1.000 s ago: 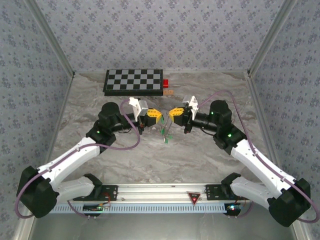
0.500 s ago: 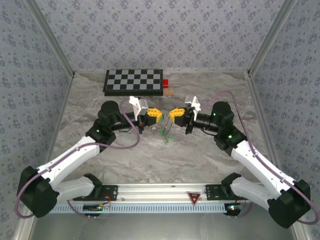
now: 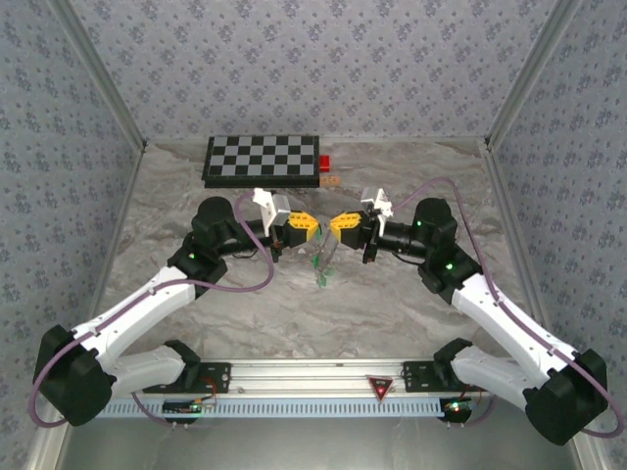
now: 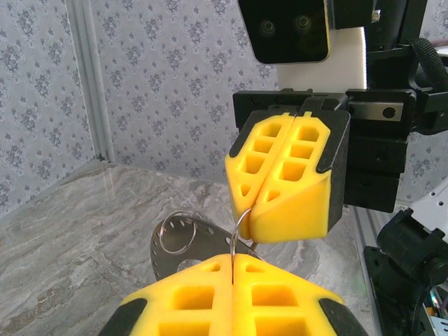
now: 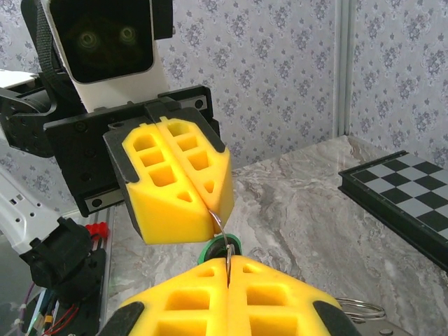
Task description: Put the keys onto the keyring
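Observation:
My left gripper [image 3: 312,227] and right gripper [image 3: 335,227] meet tip to tip above the table's middle. Both are shut on one thin wire loop [image 4: 240,222] that bridges the small gap between them. In the left wrist view my left gripper [image 4: 233,257] pinches the loop's lower end and the right gripper [image 4: 250,217] its upper end. The flat dark-grey keyring [image 4: 164,252], dotted with small holes, sits just below, with a thin wire ring [image 4: 177,231] against it. Green keys [image 3: 319,262] dangle under the grippers. One green head [image 5: 222,246] peeks behind my left gripper, facing the right gripper.
A folded chessboard [image 3: 263,160] lies at the back of the marble table, with a small red block [image 3: 324,162] and a tan piece [image 3: 331,180] beside its right end. Patterned walls enclose the table on three sides. More wire rings [image 5: 360,308] show low in the right wrist view.
The right gripper has edged slightly left toward the left gripper. The hanging green keys have swung a little to the left. Both grippers stay shut.

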Action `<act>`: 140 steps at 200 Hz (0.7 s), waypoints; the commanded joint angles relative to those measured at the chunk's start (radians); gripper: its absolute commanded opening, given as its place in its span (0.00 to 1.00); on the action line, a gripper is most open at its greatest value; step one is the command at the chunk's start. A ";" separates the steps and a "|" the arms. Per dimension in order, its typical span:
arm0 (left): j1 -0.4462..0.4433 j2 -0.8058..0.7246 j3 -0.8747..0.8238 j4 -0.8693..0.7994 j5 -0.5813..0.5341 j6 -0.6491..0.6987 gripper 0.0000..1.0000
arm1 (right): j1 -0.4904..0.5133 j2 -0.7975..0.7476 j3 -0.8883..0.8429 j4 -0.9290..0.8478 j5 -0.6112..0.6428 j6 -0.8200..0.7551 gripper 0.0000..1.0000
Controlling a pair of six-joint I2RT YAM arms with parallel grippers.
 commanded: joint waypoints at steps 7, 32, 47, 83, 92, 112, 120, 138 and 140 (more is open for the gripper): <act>0.001 0.008 0.044 0.013 0.030 -0.009 0.00 | 0.000 0.004 0.006 0.056 -0.026 0.017 0.00; -0.001 0.009 0.046 0.007 0.029 -0.007 0.00 | 0.002 0.004 0.008 0.056 -0.025 0.018 0.00; -0.001 0.011 0.047 0.006 0.029 -0.006 0.00 | 0.005 0.006 0.011 0.056 -0.028 0.019 0.00; 0.000 0.012 0.047 0.009 0.023 -0.005 0.00 | 0.008 0.006 0.012 0.051 -0.027 0.017 0.00; 0.000 0.011 0.047 0.011 0.023 -0.006 0.00 | 0.009 0.006 0.012 0.050 -0.025 0.017 0.00; -0.001 0.010 0.046 0.015 0.023 -0.007 0.00 | 0.010 0.006 0.013 0.050 -0.024 0.015 0.00; -0.001 0.011 0.047 0.015 0.027 -0.008 0.00 | 0.009 0.006 0.013 0.050 -0.024 0.015 0.00; -0.002 0.011 0.046 0.014 0.036 -0.008 0.00 | 0.011 0.009 0.015 0.048 -0.024 0.015 0.00; -0.001 0.011 0.047 0.014 0.038 -0.009 0.00 | 0.011 0.009 0.015 0.047 -0.024 0.015 0.00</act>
